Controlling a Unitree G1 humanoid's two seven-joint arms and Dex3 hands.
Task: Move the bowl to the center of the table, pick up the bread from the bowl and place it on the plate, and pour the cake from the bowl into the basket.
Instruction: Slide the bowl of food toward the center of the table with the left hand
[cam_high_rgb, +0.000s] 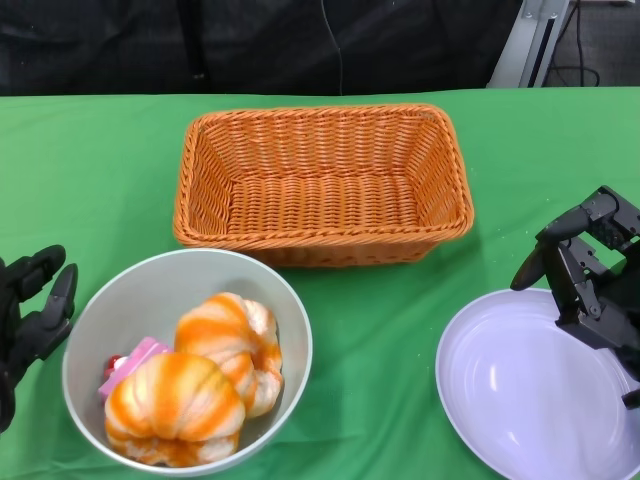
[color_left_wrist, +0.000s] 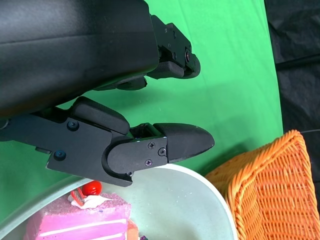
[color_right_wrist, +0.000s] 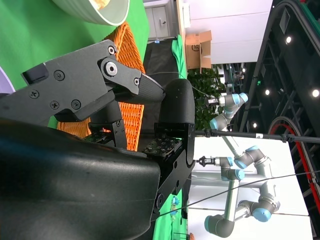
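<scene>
A pale green bowl (cam_high_rgb: 115, 300) sits at the table's front left, holding two orange-striped bread rolls (cam_high_rgb: 200, 385) and a pink cake slice (cam_high_rgb: 130, 362) with a red cherry. The left wrist view shows the cake (color_left_wrist: 82, 220) inside the bowl (color_left_wrist: 192, 192). My left hand (cam_high_rgb: 30, 320) is open just left of the bowl, not touching it. An empty white plate (cam_high_rgb: 520, 395) lies at the front right. My right hand (cam_high_rgb: 590, 275) hangs nearly closed over the plate's far right rim. An empty orange wicker basket (cam_high_rgb: 320, 185) stands behind.
Green cloth covers the table (cam_high_rgb: 90, 170). The basket's near wall is close behind the bowl's far rim. Bare cloth lies between the bowl and plate. A black backdrop runs behind the table's far edge.
</scene>
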